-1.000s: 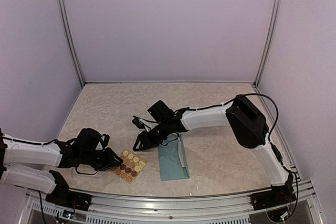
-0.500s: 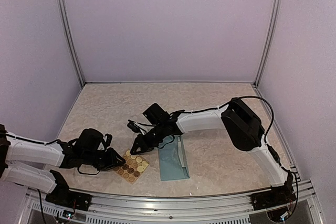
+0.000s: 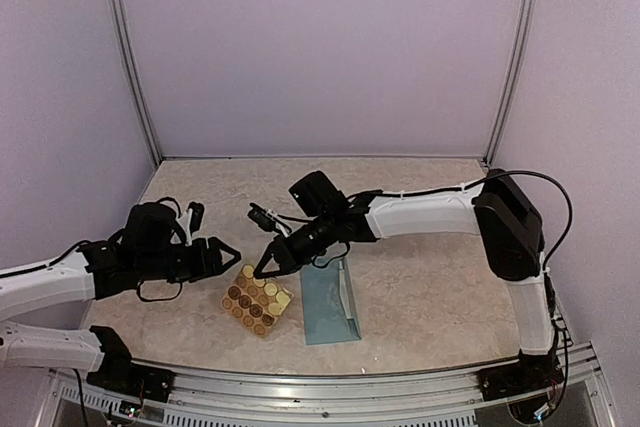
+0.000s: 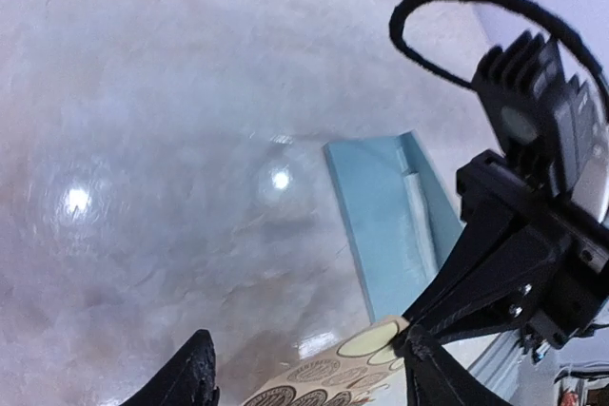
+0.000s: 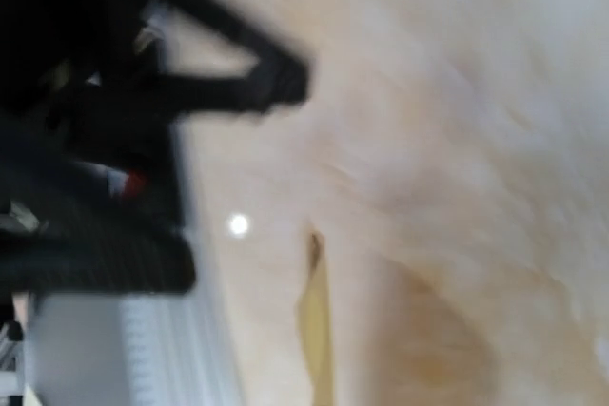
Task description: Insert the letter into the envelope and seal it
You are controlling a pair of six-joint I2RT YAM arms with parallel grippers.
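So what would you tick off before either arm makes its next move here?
1. Envelope lies flat on the table, with neither arm on it: ok.
2. Letter already inside the envelope: cannot tell.
3. Left gripper open and holding nothing: ok.
4. Right gripper shut, with its tips at the far edge of the sticker sheet: ok.
5. A sticker actually pinched by the right gripper: cannot tell, because the right wrist view is too blurred.
6. The two grippers are not touching: ok, though they are close together.
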